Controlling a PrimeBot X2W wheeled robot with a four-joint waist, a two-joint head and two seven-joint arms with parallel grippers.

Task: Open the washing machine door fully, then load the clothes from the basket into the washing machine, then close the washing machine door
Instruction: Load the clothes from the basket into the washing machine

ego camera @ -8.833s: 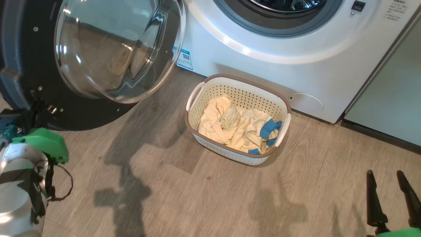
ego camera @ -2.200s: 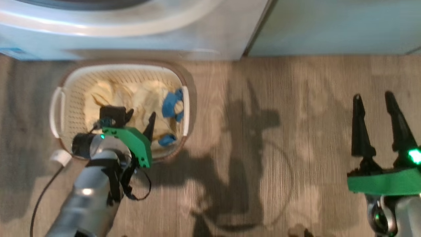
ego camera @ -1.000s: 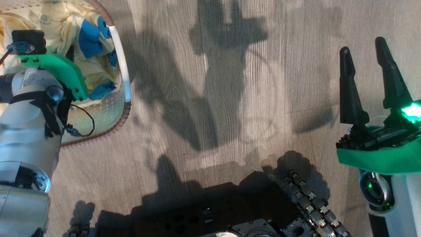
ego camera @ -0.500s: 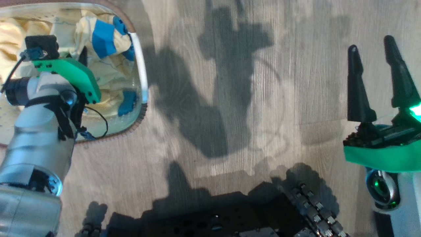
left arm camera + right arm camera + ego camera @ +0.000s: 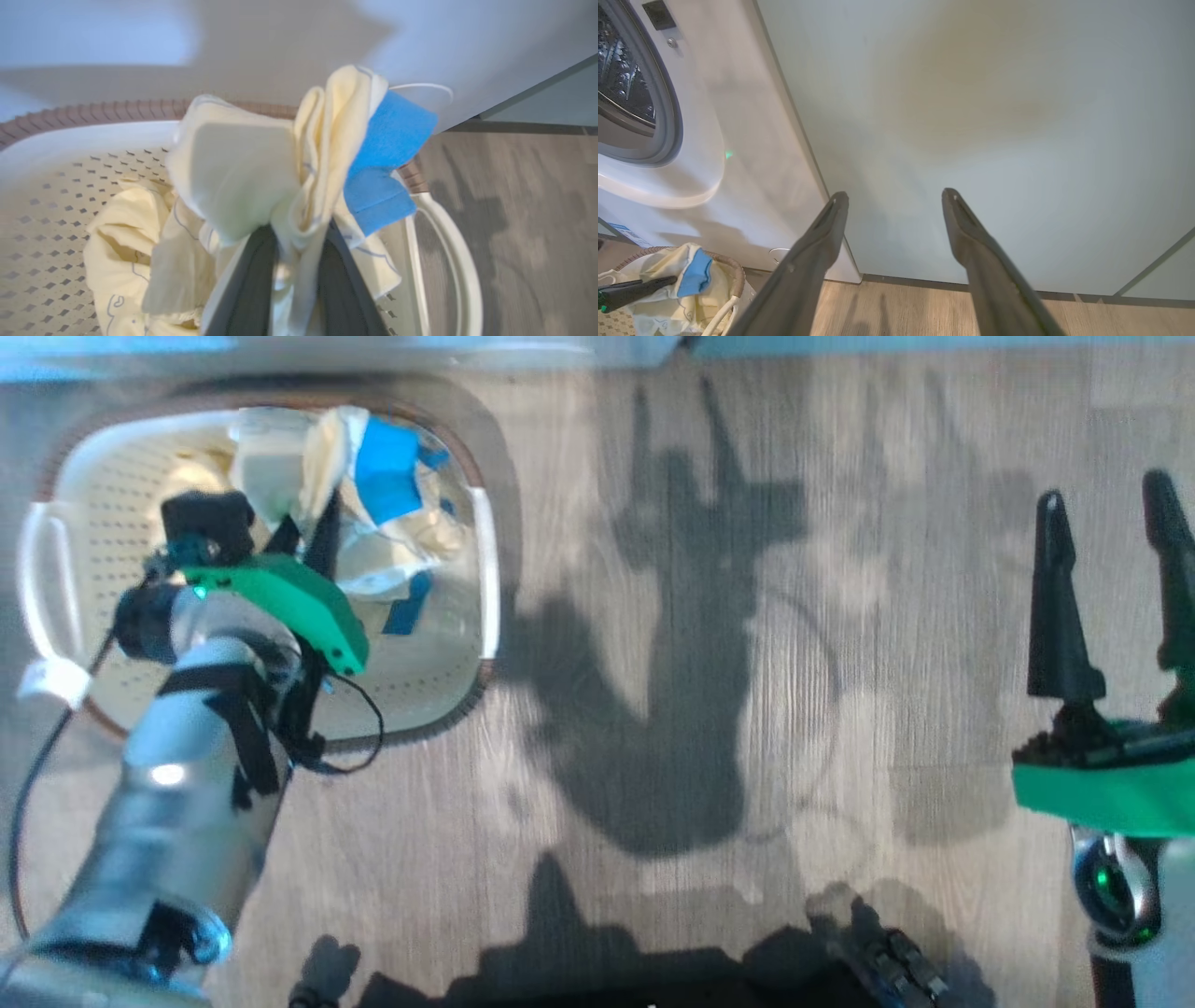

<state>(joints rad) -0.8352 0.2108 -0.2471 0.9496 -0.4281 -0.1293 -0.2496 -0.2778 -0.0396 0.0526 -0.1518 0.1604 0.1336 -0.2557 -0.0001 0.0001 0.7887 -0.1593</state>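
Washing machine [image 5: 752,140]: white front at the left of the right wrist view, grey-rimmed drum mouth [image 5: 668,116] at the upper left edge; a blurred pale strip along the top edge of the head view.

Cabinet panel [image 5: 971,116]: pale green, just right of the machine, taking up the centre and right of the right wrist view.

Floor [image 5: 653,616]: grey wood planks, crossed by arm shadows.

Basket [image 5: 84,504]: cream, perforated, brown-rimmed, on the floor at the upper left of the head view, close beneath the machine's front.

Clothes [image 5: 373,476]: pale yellow with blue patches. One bunch [image 5: 243,158] stands above the rim; the rest lies in the basket.

Left hand [image 5: 299,228]: over the basket, fingers clamped on the raised bunch of clothes, fabric pinched between them.

Right hand [image 5: 1104,490]: far right of the head view, well apart from the basket, fingers spread, holding nothing; it points at the cabinet panel.
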